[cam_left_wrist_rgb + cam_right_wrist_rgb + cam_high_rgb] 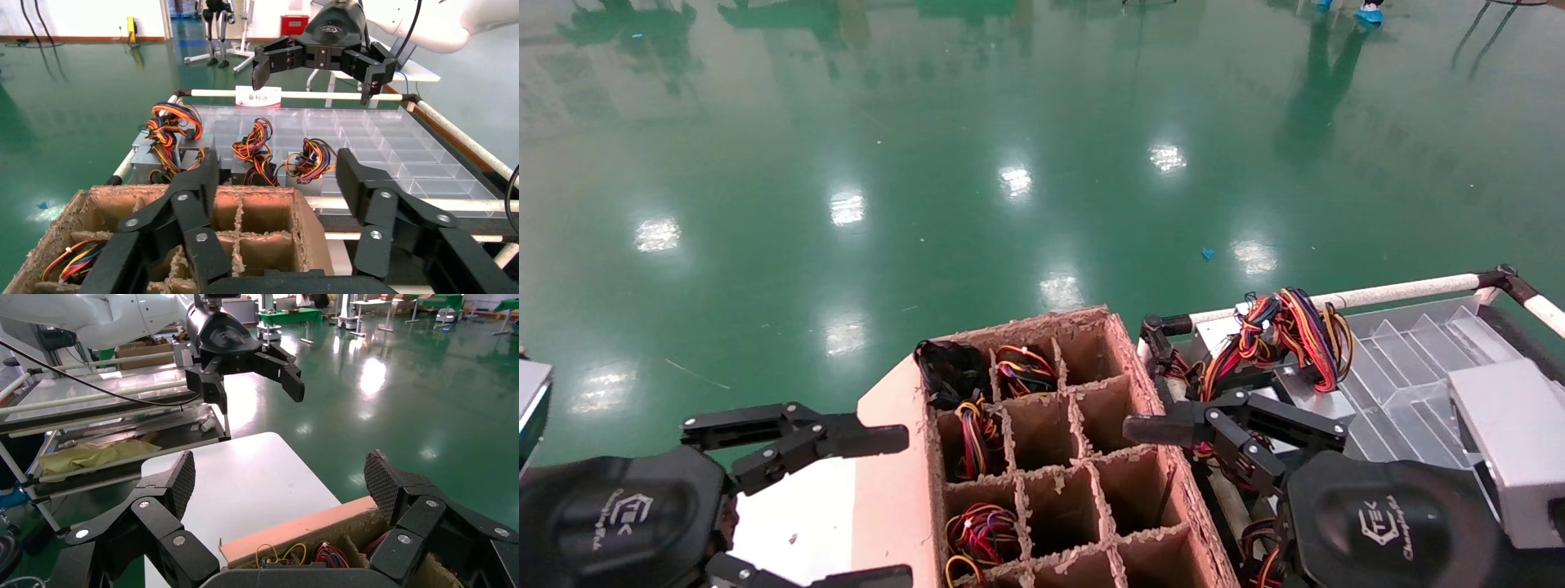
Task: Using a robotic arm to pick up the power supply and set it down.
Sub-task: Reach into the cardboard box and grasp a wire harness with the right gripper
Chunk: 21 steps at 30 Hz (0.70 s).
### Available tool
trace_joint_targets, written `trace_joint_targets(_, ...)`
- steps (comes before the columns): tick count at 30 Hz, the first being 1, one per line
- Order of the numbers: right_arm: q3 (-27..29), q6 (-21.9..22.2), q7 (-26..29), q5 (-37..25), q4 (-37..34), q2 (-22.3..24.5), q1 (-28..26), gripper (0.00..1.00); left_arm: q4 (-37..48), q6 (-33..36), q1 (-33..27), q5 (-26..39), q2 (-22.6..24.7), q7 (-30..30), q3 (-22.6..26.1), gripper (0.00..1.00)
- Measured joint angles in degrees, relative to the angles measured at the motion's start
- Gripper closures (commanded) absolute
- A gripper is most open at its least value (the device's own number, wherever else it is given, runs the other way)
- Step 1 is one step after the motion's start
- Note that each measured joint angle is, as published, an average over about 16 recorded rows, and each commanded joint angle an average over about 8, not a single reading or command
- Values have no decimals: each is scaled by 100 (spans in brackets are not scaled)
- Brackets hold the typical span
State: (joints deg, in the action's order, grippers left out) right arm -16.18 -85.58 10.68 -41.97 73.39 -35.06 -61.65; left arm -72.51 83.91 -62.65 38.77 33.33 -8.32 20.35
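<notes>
The power supply (254,147), a small grey box with a looped red, orange and yellow wire bundle, lies in the clear divided tray (392,141) between two others. My right gripper (315,76) hangs open and empty above the tray, apart from all three. In the head view it (1173,490) sits at the tray's edge beside the cardboard box, and its own view shows the jaws (281,471) wide apart. My left gripper (887,506) (257,392) is open and empty over the white table, also seen from the right wrist and in its own view (278,168).
A brown cardboard divider box (1140,392) stands between the arms, with wire bundles in some cells. Grey boxes with mixed orange, purple and yellow wires (1287,331) (312,160) lie in the tray. A white rail (1401,287) borders the tray; a grey block (1516,441) sits at right.
</notes>
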Motion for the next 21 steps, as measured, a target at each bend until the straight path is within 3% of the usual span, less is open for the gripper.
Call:
trace_joint_targets(10, -232, 233, -47, -537, -253, -288, -283, 0, 1, 0, 0, 0, 0, 0, 0, 100)
trace_joint_targets(21, -934, 582, -376, -2013, -1413, -1237, -1363, 0, 1, 1, -1, -1, 0, 1, 1, 100)
